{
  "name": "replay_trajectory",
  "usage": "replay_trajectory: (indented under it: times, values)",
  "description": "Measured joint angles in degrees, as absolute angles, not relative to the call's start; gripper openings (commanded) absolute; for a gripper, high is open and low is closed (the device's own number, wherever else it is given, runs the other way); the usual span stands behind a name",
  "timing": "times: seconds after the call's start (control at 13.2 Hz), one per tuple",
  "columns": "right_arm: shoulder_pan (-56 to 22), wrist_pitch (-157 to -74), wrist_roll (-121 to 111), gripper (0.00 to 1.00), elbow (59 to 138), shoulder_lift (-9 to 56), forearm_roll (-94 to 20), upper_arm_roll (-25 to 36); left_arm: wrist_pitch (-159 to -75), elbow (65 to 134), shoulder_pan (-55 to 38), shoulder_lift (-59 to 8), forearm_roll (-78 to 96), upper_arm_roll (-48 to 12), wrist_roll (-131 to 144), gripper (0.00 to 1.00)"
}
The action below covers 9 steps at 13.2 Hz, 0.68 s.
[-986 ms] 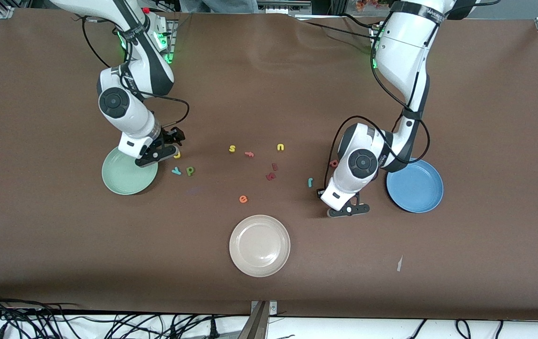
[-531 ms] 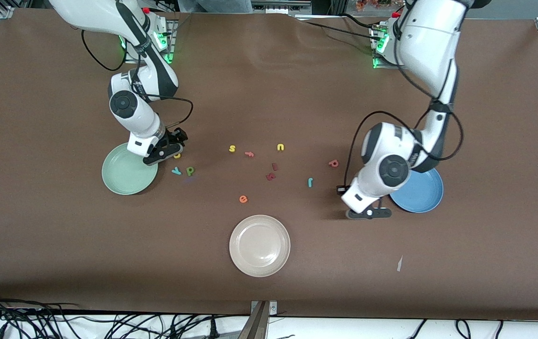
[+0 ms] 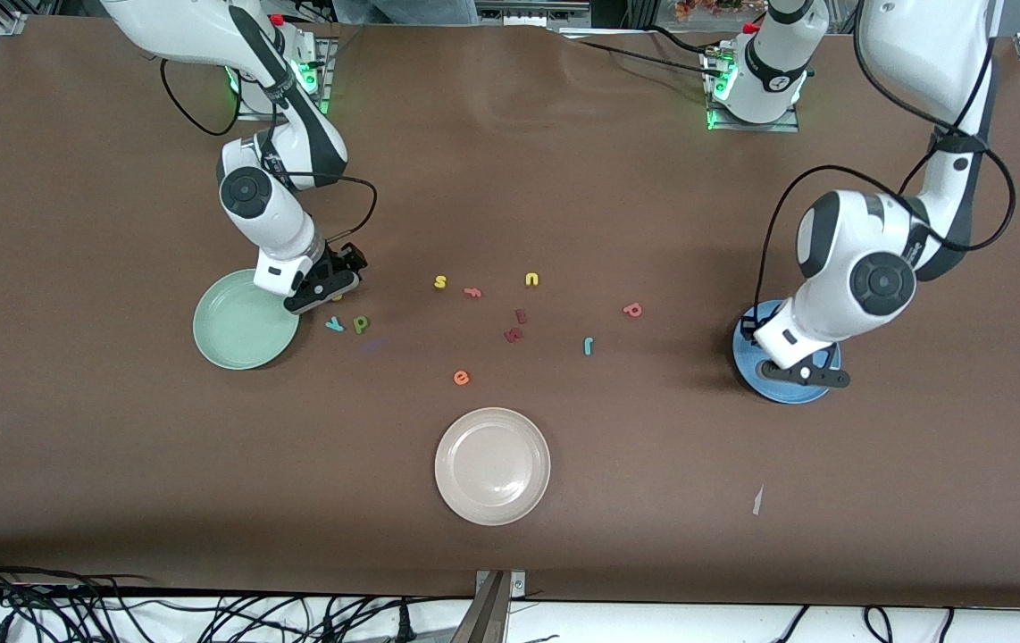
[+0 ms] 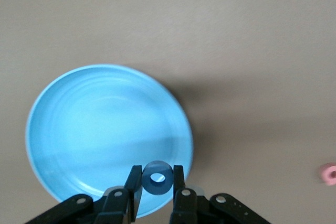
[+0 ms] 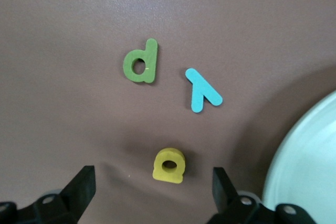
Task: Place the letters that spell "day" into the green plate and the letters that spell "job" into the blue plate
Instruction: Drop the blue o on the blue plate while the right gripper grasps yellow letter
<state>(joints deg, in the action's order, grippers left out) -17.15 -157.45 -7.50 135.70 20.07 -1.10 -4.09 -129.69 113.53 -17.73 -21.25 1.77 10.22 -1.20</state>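
Observation:
My left gripper [image 3: 809, 376] hangs over the blue plate [image 3: 747, 357], shut on the blue ring "o" [image 4: 156, 178]; the plate [image 4: 100, 129] lies right beneath it. The salmon "b" [image 3: 632, 310] and teal "j" [image 3: 589, 345] lie on the table toward the middle. My right gripper [image 3: 324, 290] is open, low over the yellow "a" [image 5: 169, 165], which sits between its fingers untouched. The olive "d" [image 3: 360, 323] and teal "y" [image 3: 334, 324] lie just nearer the camera, beside the green plate [image 3: 238, 335]. Both plates are bare.
A cream plate [image 3: 492, 465] sits near the front edge at the middle. Loose letters lie mid-table: yellow "s" [image 3: 440, 282], orange "f" [image 3: 472, 292], yellow "u" [image 3: 531, 279], dark red pieces [image 3: 514, 334], orange "e" [image 3: 461, 378]. A white scrap [image 3: 757, 500] lies near the front.
My left arm has swung from the table near the "j" to above the blue plate, carrying the "o". My right gripper has come down by the green plate's edge over the "a".

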Motion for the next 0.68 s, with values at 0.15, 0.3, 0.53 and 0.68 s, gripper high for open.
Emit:
replay_trajectory:
  times: [0.15,0.3,0.53,0.68]
  values:
    - [-17.1,-158.2,-7.5,0.83,135.7,20.5,-1.1,-4.1,-135.8,118.7,-16.4,-19.9,1.1,10.2,-3.6,0.43]
    - [-17.1,-158.6,-7.5,0.82,135.7,20.8,-1.1,-4.1,-139.5,121.2,-15.2,-20.6,1.1,10.1,-5.9,0.99]
    - [-17.1,-159.1,-7.6,0.69,135.7,21.1,-1.1,-4.1,-140.3,121.3,-14.7,-21.5,1.1,9.5,-7.2,1.0]
    - [-16.6,-159.2,-8.8,0.57,135.7,21.4,-1.1,-4.1,-138.6,120.3,-14.8,-21.5,1.1,5.8,-7.4,1.0]
